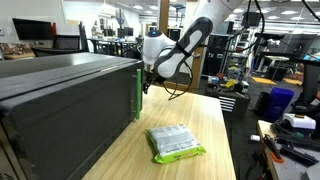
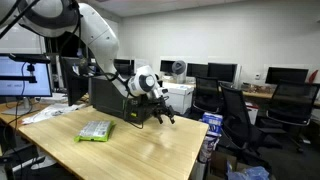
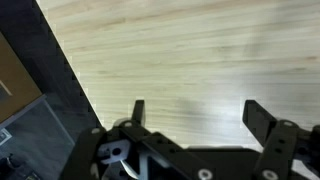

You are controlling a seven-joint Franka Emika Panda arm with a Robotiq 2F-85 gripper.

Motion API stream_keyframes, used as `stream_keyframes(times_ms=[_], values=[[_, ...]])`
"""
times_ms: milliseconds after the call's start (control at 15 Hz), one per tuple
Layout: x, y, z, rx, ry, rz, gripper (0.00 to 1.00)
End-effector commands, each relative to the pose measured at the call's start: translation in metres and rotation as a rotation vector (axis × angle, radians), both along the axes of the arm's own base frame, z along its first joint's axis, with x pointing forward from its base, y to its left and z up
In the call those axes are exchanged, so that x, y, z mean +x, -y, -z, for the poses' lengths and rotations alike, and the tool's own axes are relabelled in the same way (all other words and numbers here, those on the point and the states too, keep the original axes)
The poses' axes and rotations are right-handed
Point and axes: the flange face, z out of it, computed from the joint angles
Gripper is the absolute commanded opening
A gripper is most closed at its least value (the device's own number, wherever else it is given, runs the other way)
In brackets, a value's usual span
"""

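Near end of the wooden table (image 1: 205,115): a green-and-white packet (image 1: 175,143) lies flat on the planks, alone, nothing touching it.

Left of the packet, running back along the table's left side: a large black case (image 1: 60,100). A green strip (image 1: 137,95) stands upright on its right-hand corner. Packet and case are apart, with bare wood between.

Farther back: the gripper (image 1: 146,85) hangs from the white arm (image 1: 185,45), just beside the case's far right corner and well apart from the packet. In an exterior view it points down over bare tabletop past the end of the case, and looks clear of the wood as far as can be told.

Claw released. In the wrist view both fingers (image 3: 138,110) stand wide apart, with only pale table planks between them. Nothing is grasped. A dark band runs down the left of that view; cannot tell what it is.

Far: desks with monitors (image 2: 205,70), black office chairs (image 2: 235,105), a blue bin (image 1: 280,100) on the floor right of the table.
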Motion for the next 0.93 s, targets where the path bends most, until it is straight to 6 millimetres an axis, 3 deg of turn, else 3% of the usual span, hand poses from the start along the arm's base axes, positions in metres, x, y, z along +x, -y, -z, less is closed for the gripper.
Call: stream_keyframes(times_ms=[0,667,867], values=[[0.0005,0.0008,-0.0012,-0.001,0.001,0.000,1.00],[0.0005,0.0008,-0.0012,-0.001,0.001,0.000,1.00],[-0.0093,-0.0063,0.0035,0.038,-0.034,0.026,1.00]])
